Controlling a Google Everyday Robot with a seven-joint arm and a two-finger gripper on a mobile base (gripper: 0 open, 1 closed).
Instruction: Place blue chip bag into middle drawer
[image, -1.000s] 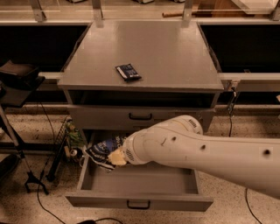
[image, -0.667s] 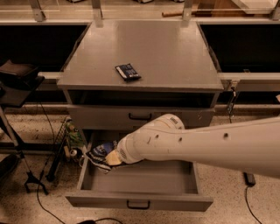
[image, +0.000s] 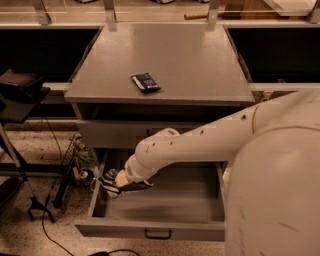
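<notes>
The blue chip bag (image: 109, 180), crumpled dark-blue foil with white patches, hangs at the tip of my gripper (image: 121, 184). The gripper is shut on it, just above the left end of the open middle drawer (image: 175, 202). The bag sits over the drawer's left wall, partly hidden by the wrist. The drawer is pulled out, with a plain grey inside and a small black handle (image: 157, 233) on its front. My white arm (image: 200, 145) reaches in from the right across the drawer.
A small flat dark-blue packet (image: 145, 82) lies on the grey cabinet top (image: 200, 65). The shut upper drawer front (image: 107, 134) is above the open one. A black stand and cables (image: 35, 200) are on the floor to the left.
The arm has swung so its bulk fills the right side. The gripper and the bag have moved slightly left and lower, toward the drawer's left end.
</notes>
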